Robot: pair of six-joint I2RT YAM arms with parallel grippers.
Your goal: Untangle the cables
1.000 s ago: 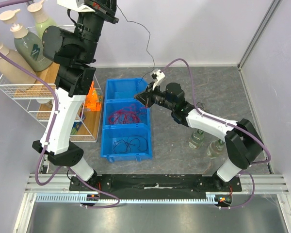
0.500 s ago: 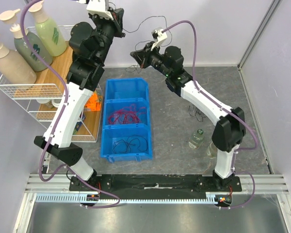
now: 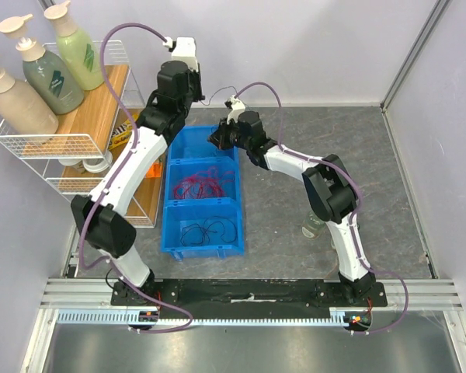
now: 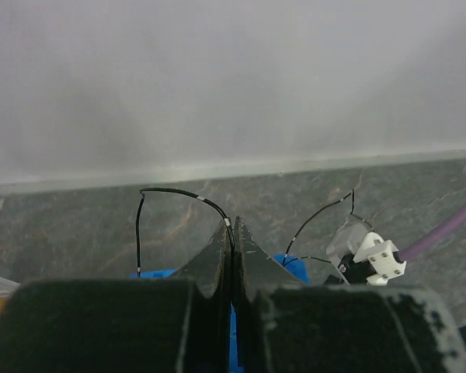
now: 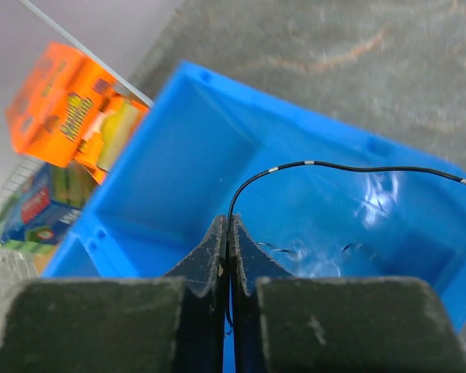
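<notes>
One black cable point(image 5: 342, 165) was clamped in both the left gripper point(image 4: 233, 233) and right gripper point(image 5: 227, 229), strung between them, seemingly to be pulled straight.

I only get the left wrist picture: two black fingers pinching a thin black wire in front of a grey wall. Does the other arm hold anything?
Observer: Yes. The right gripper is shut on a thin black cable, probably the same one, above the far compartment of a blue plastic bin.
Operator: What else is in that bin?
Observer: A tangle of thin red cables lies in the middle compartment.
Operator: And the nearest compartment?
Observer: It holds loose black cables.
</notes>
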